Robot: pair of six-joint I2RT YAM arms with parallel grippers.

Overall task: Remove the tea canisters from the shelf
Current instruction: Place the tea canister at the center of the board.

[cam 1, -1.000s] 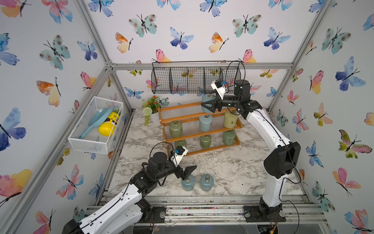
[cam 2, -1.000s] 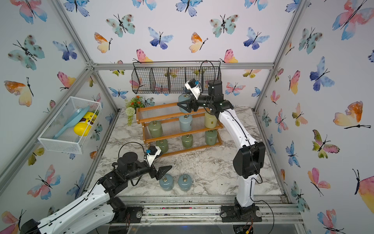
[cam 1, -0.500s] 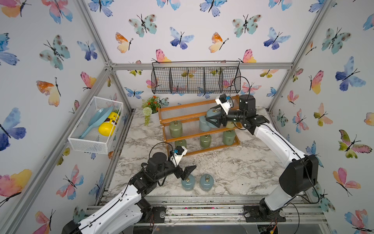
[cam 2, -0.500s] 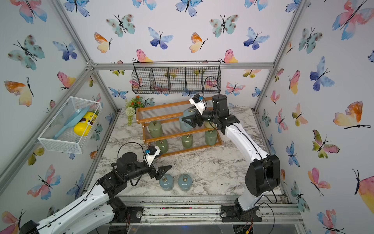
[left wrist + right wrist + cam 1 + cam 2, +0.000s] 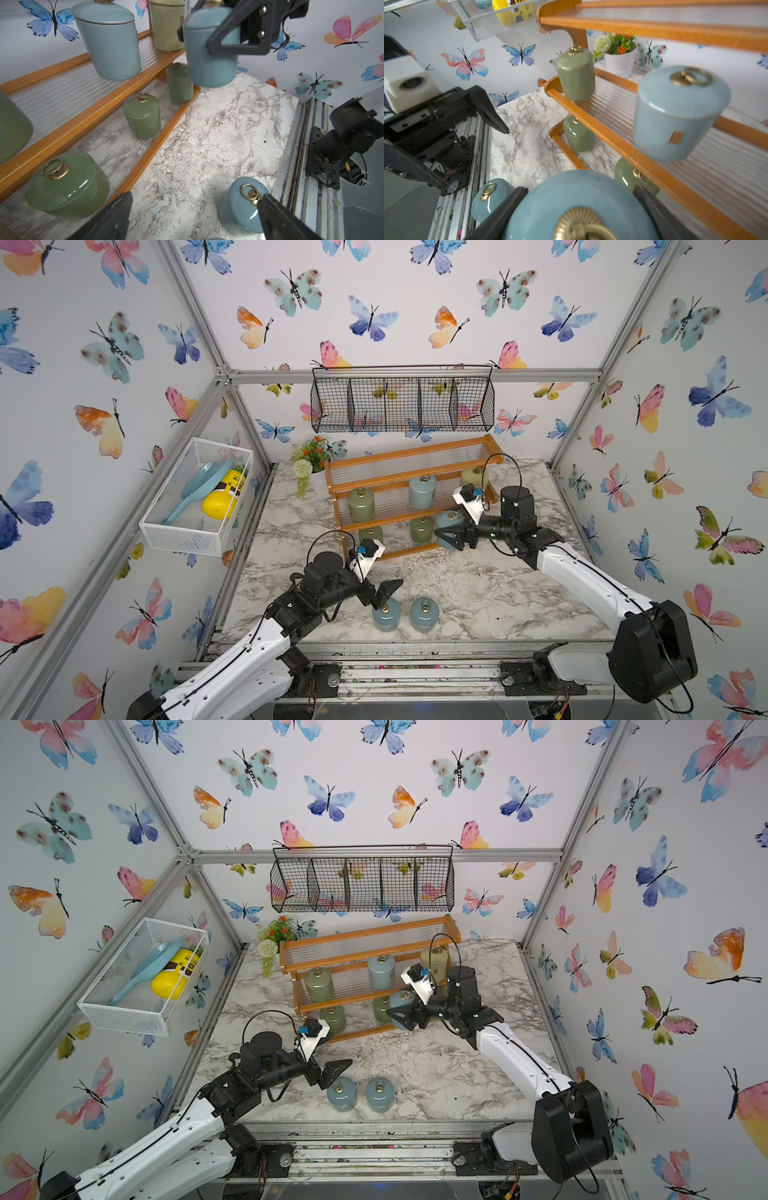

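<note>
The shelf [image 5: 409, 456] [image 5: 365, 937] stands at the back of the marble table. My right gripper [image 5: 446, 533] [image 5: 578, 192] is shut on a pale blue tea canister [image 5: 449, 521] [image 5: 571, 187], held in the air in front of the shelf's lower right. The middle tier carries a green [image 5: 360, 504], a blue [image 5: 422, 491] and a pale yellow canister [image 5: 473, 477]. Three green ones [image 5: 142, 116] stand on the bottom tier. Two blue canisters [image 5: 386, 616] [image 5: 424, 614] stand near the front edge. My left gripper [image 5: 384, 593] [image 5: 195, 198] hangs open just above them.
A black wire basket [image 5: 401, 400] hangs on the back wall above the shelf. A white mesh basket [image 5: 195, 497] on the left wall holds a yellow bottle and a blue scoop. A potted plant [image 5: 311, 460] stands left of the shelf. A metal rail [image 5: 415, 655] runs along the front.
My right gripper has carried the blue canister down and forward from the shelf's top tier to in front of the bottom tier. The left arm has hardly moved.
</note>
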